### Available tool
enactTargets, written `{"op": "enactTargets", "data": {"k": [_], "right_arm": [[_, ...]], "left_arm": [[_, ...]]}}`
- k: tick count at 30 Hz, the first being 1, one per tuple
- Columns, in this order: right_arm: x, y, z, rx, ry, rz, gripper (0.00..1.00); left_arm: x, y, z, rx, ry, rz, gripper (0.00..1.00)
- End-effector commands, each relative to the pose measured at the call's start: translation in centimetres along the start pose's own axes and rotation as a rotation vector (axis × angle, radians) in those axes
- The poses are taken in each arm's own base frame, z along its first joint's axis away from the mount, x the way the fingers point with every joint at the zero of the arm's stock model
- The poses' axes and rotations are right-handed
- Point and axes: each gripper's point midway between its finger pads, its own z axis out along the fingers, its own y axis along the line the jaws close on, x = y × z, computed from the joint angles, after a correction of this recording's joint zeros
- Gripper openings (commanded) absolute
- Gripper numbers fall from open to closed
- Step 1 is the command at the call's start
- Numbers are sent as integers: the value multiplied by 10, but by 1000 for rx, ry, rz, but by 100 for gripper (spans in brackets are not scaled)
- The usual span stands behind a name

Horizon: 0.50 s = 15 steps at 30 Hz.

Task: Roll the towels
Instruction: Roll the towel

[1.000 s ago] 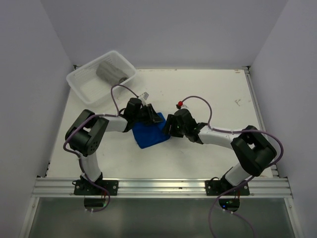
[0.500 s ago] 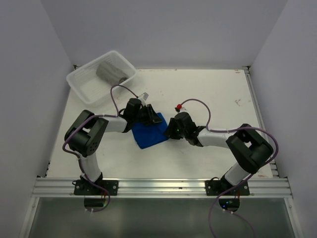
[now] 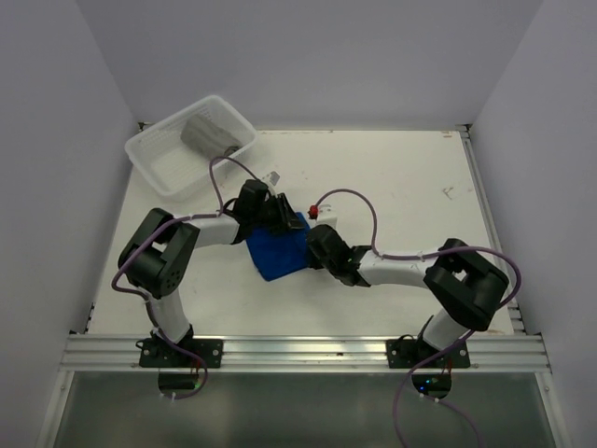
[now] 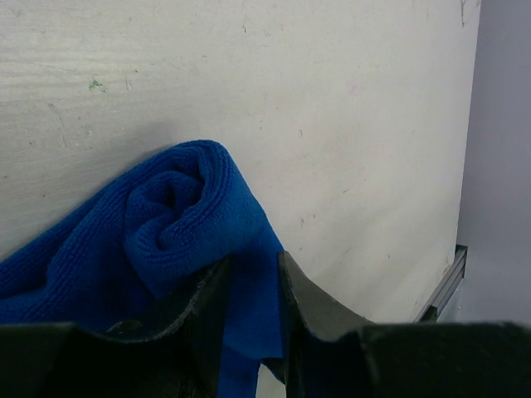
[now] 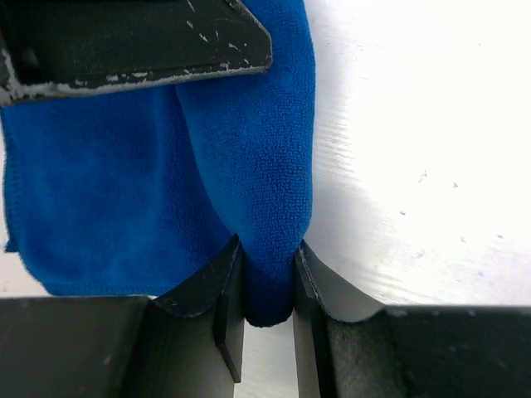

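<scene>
The right gripper (image 5: 267,282) has its black jaws drawn narrow, pinching the rolled edge of the soft royal-blue cloth towel (image 5: 108,191), and the left gripper (image 4: 253,286) likewise nips a fold of it. Two towels show: the blue one, partly rolled, lies on the white table (image 3: 401,187) between the arms, while the plain grey towel (image 3: 205,133), a tight roll, sits in the translucent white ribbed plastic basket (image 3: 154,163) at the far left.

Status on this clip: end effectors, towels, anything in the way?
Status: left end effector and right end effector each pinch the blue towel, one edge rolled. The grey towel lies in the basket. Nothing blocking.
</scene>
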Motion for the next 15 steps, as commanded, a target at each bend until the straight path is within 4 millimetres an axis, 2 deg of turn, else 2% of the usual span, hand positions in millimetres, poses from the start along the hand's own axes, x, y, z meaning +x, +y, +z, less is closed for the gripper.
{"op": "enactTargets", "data": {"k": [1, 4, 7, 9, 15], "right_arm": [[3, -29, -9, 206, -4, -162, 0], [0, -33, -13, 298, -27, -237, 0], [-5, -26, -17, 340, -51, -282, 0], [-2, -29, -19, 391, -56, -330, 0], [-5, -13, -23, 473, -109, -464, 0]], "left_arm": [[-24, 14, -10, -98, -57, 7, 34], [-30, 3, -14, -76, -69, 10, 34], [-35, -6, -20, -55, -81, 11, 35], [-37, -11, -23, -46, -89, 10, 35], [-43, -25, -35, -20, -102, 16, 35]]}}
